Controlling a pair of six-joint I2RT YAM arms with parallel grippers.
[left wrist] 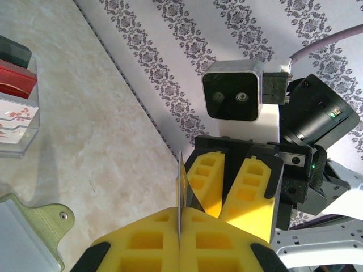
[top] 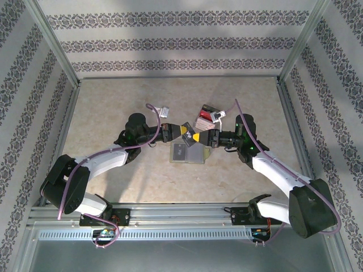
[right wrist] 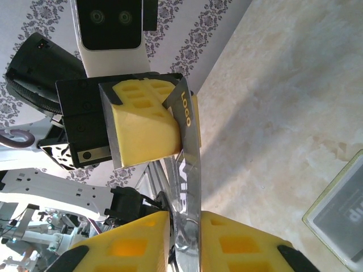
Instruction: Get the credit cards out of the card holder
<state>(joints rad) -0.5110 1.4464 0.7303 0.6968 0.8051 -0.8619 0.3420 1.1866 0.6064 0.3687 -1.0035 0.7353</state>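
Observation:
A dark, glossy credit card marked "VIP" and "LOGO" hangs above the table between both grippers. My left gripper is shut on one end, with the card edge-on between its yellow pads. My right gripper is partly open around the other end, and the card lies slanted across its narrow gap, touching both pads. In the top view the left gripper and right gripper meet tip to tip over the table's middle. The olive-green card holder lies spread open on the table just below them.
More cards, red, dark and white, sit in a clear stand on the table beyond the right gripper. Patterned walls with metal posts enclose the marble-look table on three sides. A rail runs along the near edge.

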